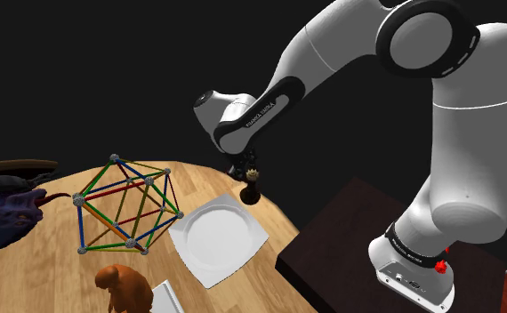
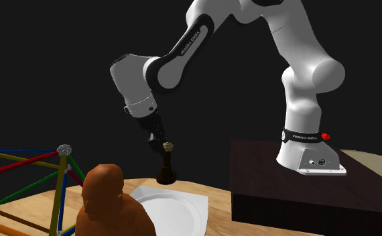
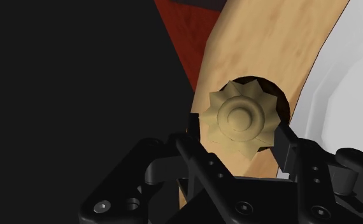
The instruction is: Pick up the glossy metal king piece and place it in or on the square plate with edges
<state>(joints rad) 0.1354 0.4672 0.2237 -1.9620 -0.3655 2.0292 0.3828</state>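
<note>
The king piece [image 1: 251,188] is dark with a tan ridged crown [image 3: 241,119]. It stands upright at the round wooden table's [image 1: 269,218] far edge, beside a corner of the white square plate [image 1: 216,236]. My black gripper [image 1: 253,174] comes down from above and is shut on the crown; in the wrist view the fingers [image 3: 193,127] press it from both sides. In the second exterior view the king piece [image 2: 166,164] hangs under the gripper [image 2: 163,144], just behind the plate [image 2: 176,208]. Whether its base touches the table I cannot tell.
A ball of coloured rods [image 1: 125,204] stands left of the plate in the shoulder view. A brown figurine [image 1: 123,286] and a white box [image 1: 167,298] sit near the front edge, a purple creature figure [image 1: 7,213] at far left. The dark stand [image 1: 350,240] borders the table.
</note>
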